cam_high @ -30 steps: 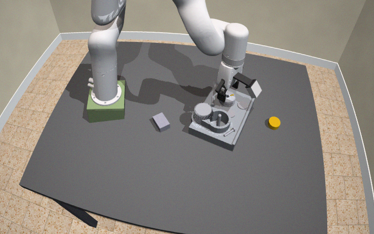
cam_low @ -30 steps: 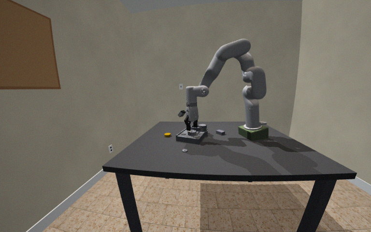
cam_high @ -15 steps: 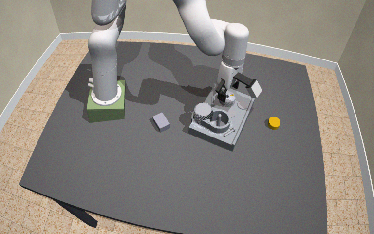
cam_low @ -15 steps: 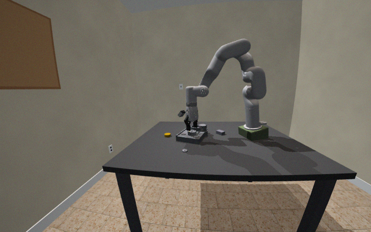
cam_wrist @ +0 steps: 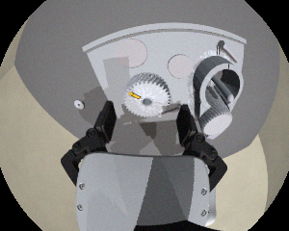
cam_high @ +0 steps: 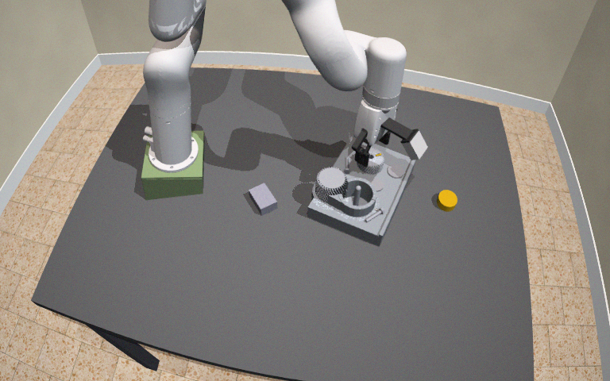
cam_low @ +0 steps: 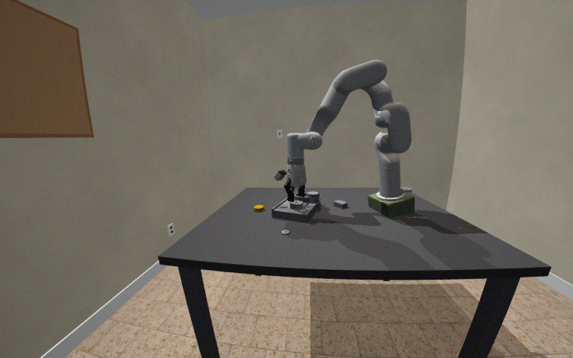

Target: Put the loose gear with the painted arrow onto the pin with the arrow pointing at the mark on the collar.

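The loose gear (cam_wrist: pixel 146 95) with a yellow painted arrow (cam_wrist: pixel 135 95) lies flat on the grey timing case (cam_high: pixel 362 193), near its far edge; it also shows in the top view (cam_high: pixel 371 162). My gripper (cam_wrist: pixel 146 110) is open and low over this gear, one finger on each side, not touching it; it also shows in the top view (cam_high: pixel 367 147) and the exterior view (cam_low: pixel 293 191). The pin (cam_high: pixel 357 192) stands bare inside a round collar (cam_high: pixel 358 190) at the case's near side. A fixed gear (cam_high: pixel 331 182) sits beside the collar. The collar's mark is too small to see.
A small grey block (cam_high: pixel 262 198) lies left of the case. A yellow disc (cam_high: pixel 446 199) lies to its right. A small washer (cam_low: pixel 285 232) lies on the table nearer the exterior camera. The arm's green base (cam_high: pixel 172 171) stands at the left. A bolt (cam_high: pixel 373 216) lies on the case's near edge.
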{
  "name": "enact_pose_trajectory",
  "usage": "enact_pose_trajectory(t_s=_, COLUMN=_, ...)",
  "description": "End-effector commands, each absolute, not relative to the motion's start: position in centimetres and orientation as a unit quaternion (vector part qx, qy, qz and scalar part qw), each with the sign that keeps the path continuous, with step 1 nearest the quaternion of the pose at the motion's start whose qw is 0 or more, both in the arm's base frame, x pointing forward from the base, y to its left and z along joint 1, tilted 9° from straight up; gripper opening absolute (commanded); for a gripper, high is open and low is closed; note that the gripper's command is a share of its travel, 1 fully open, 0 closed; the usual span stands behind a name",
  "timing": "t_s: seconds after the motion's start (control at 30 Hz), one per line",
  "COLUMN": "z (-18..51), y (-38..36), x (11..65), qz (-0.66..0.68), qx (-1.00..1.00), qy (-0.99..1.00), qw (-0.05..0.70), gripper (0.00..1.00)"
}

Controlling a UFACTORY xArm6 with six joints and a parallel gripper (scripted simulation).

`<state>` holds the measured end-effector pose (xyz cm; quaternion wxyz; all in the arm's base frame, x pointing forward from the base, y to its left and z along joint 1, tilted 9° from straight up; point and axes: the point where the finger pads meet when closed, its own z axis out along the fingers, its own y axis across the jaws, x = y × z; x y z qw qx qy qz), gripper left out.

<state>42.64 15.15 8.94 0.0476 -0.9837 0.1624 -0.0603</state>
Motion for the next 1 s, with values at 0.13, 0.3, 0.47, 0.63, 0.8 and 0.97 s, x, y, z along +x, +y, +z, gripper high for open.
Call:
enact_pose_trajectory(t_s=0.13, z=9.09, y=15.19, x=42.76, qz=-0.062, qx=-0.984, qy=0.162, qw=0.049, gripper=0.93)
enact_pose_trajectory(t_s=0.3, z=9.09, y=15.19, x=42.76, qz=-0.062, qx=-0.984, qy=0.162, qw=0.049, gripper=0.93)
enact_pose_trajectory(t_s=0.47, z=9.08, y=15.19, x=42.76, qz=-0.062, qx=-0.984, qy=0.162, qw=0.049, gripper=0.93)
enact_pose_trajectory(t_s=0.63, z=8.99, y=15.2, x=42.77, qz=-0.062, qx=-0.984, qy=0.162, qw=0.049, gripper=0.93)
enact_pose_trajectory(t_s=0.8, z=8.75, y=15.22, x=42.81, qz=-0.062, qx=-0.984, qy=0.162, qw=0.049, gripper=0.93)
enact_pose_trajectory(t_s=0.97, z=8.54, y=15.24, x=42.84, qz=-0.062, qx=-0.984, qy=0.162, qw=0.049, gripper=0.93)
